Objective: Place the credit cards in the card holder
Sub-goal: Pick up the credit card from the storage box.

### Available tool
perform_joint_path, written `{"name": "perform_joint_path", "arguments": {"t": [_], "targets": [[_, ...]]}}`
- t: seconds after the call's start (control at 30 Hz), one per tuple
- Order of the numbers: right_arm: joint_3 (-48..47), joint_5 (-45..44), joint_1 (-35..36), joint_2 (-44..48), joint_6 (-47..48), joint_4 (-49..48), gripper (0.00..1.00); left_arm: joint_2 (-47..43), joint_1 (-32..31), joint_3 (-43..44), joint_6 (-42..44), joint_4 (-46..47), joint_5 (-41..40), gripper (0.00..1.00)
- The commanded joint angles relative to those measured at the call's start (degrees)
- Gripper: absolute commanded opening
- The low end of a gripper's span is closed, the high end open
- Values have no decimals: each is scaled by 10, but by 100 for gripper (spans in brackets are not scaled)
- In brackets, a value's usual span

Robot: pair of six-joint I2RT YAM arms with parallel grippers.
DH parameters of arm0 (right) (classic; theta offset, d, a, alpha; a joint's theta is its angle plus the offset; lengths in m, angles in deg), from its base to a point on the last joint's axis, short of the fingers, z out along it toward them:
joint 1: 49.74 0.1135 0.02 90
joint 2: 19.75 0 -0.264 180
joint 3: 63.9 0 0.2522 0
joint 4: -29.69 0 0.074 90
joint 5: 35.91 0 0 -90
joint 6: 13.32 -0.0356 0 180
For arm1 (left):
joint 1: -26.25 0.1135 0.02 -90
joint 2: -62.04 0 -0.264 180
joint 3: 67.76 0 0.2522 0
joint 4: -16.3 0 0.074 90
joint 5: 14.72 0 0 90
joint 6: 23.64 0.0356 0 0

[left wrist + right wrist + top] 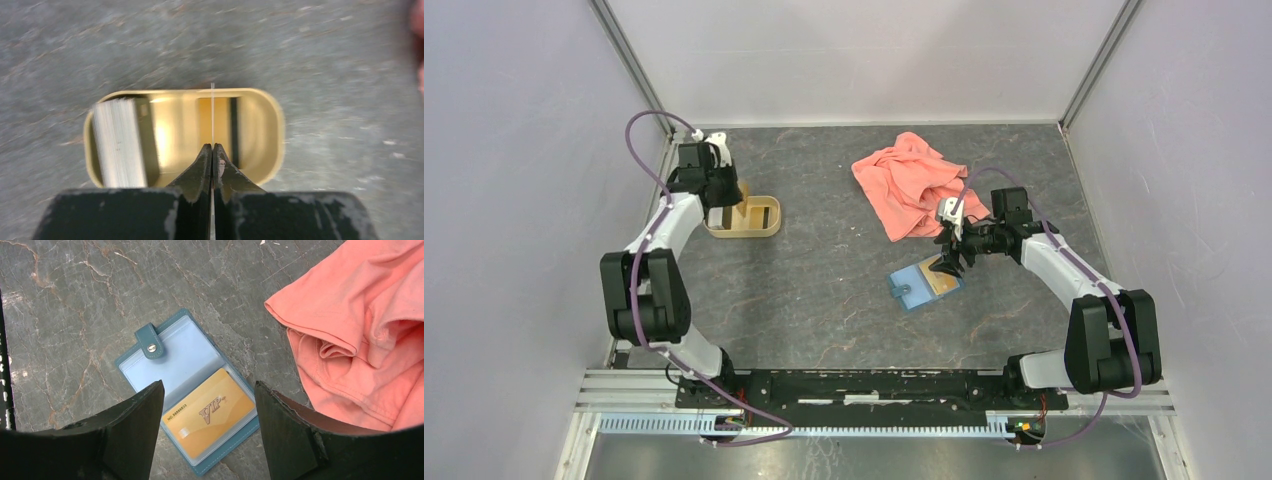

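Card (212,112) stands edge-on, pinched by the left tool (212,146) over the tray (274,125); right tool (209,386) hangs open above the wallet (185,350).

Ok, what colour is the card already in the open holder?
Orange-gold card with VIP lettering, inside the teal card holder; clearest in the right wrist view.

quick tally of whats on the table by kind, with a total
card holder: 1
tan tray: 1
pink cloth: 1
credit cards: 4 made out, an orange one in the card holder, an edge-on card pinched by the left gripper, a greyish-white card and an orange one with a black stripe in the tan tray; blur may hide more
total: 7
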Motion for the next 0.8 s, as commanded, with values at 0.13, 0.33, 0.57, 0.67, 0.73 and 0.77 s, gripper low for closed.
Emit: {"name": "perform_joint_path", "arguments": {"t": [0.13,0.33,0.57,0.67,0.73,0.77], "targets": [[-16,52,0,15,-49,-30,73,-107,0,-102,-248,257,359,4],[37,130,1,46,-294,-221,73,-132,-113,-257,-464,613,383,2],[148,86,0,85,-679,-574,73,-64,-281,-331,-563,900,258,2],[176,60,0,83,-786,-651,73,-3,-325,-346,-617,1032,223,2],[184,59,0,77,-833,-687,73,34,-345,-351,-642,1097,200,2],[189,61,0,75,-853,-705,72,49,-356,-349,-649,1115,193,2]]}}
